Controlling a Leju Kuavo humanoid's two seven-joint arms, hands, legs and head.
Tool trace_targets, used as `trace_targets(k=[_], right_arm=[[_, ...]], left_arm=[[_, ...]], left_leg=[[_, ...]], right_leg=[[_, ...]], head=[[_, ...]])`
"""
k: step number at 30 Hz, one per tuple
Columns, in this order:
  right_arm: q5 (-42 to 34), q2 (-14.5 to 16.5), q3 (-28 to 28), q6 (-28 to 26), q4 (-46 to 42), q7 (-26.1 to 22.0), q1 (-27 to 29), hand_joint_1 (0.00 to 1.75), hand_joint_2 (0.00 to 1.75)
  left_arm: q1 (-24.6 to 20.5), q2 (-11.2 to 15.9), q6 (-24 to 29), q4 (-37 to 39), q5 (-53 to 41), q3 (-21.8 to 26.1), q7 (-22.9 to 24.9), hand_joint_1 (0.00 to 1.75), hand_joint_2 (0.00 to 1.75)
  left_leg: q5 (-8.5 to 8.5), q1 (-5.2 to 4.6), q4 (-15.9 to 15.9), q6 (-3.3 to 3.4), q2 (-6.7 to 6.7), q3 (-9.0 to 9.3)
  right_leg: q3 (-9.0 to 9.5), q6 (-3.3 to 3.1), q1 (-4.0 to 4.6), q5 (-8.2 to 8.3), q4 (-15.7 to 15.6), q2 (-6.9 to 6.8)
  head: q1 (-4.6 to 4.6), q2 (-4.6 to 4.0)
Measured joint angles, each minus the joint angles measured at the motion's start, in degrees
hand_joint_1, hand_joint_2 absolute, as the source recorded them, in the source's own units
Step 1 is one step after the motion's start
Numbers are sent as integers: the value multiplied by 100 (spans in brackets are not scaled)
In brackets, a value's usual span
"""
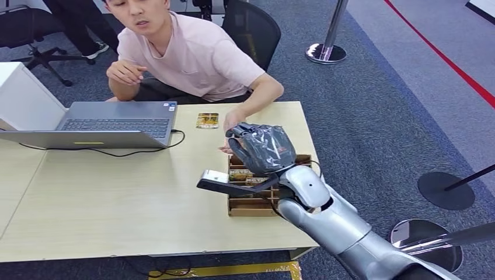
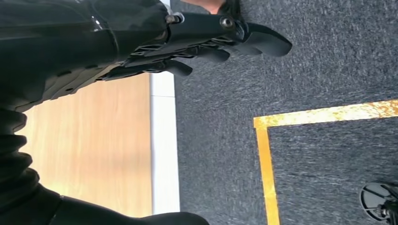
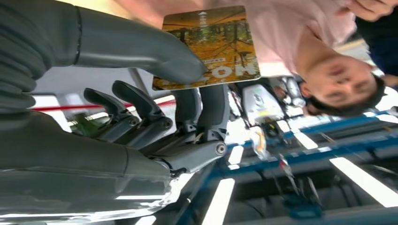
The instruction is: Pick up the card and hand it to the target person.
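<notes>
My right hand (image 1: 262,149) is raised over the table's right side, above a wooden card box (image 1: 251,204). In the right wrist view the hand (image 3: 141,122) pinches a yellow-and-green picture card (image 3: 213,44) between thumb and fingers, held up in front of a person in a pink shirt (image 1: 192,55). The person's outstretched hand (image 1: 232,121) is right behind my right hand, very close to it; whether they touch is hidden. My left hand (image 2: 197,42) hangs beside the table's edge, fingers loosely extended, holding nothing.
A second card (image 1: 207,121) lies on the table (image 1: 117,198) in front of the person. An open laptop (image 1: 111,125) with a black cable sits at the back left. Office chairs and stanchion bases (image 1: 327,53) stand on the carpet around.
</notes>
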Motion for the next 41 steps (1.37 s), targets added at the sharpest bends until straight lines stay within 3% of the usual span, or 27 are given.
trace_targets(k=[6,14,18,21,25,33,41], right_arm=[[323,522,151,-777,1429,-181,-619,159,175],[559,1006,244,-917,2832,-89,-1221,159,175],[631,1141,256,-904,3259,-19,-1395,0,175],[633,1205,257,-888,3487,-7,-1471,0,175],[608,1277,257,-909,3771,-1,-1580,0,175],[111,1316,156,-1065,4013,-202,-1668,0,175],[-2215,1304,-773,-852,3832,-1249,-1688,0,175]], left_arm=[[-5,0,-4,0,-34,-3,-4,0,175],[-5,0,-23,0,-35,-7,18,0,175],[-4,0,-64,0,-46,-11,-25,0,175],[-4,0,-94,0,-81,-23,-85,0,175],[-4,0,-59,0,-85,-25,-80,0,0],[-4,1,-35,0,-41,-25,-38,0,0],[0,7,-16,0,14,-23,-15,0,0]], left_leg=[[4,0,0,-1,-1,0],[4,0,0,-1,-1,0],[4,0,0,-1,-1,0],[4,0,0,-1,-1,0],[5,0,0,-1,-1,0],[5,0,1,-1,-1,0],[5,-1,2,0,-1,1]], right_leg=[[0,0,0,0,0,-1],[-1,0,0,0,0,-1],[-1,0,0,0,0,-1],[-1,0,0,1,0,-1],[-1,0,0,1,0,-1],[-1,0,0,1,0,-1],[-2,1,0,3,0,-1]], head=[[0,-1],[0,1],[0,0],[0,0],[0,0],[0,0],[0,0]])
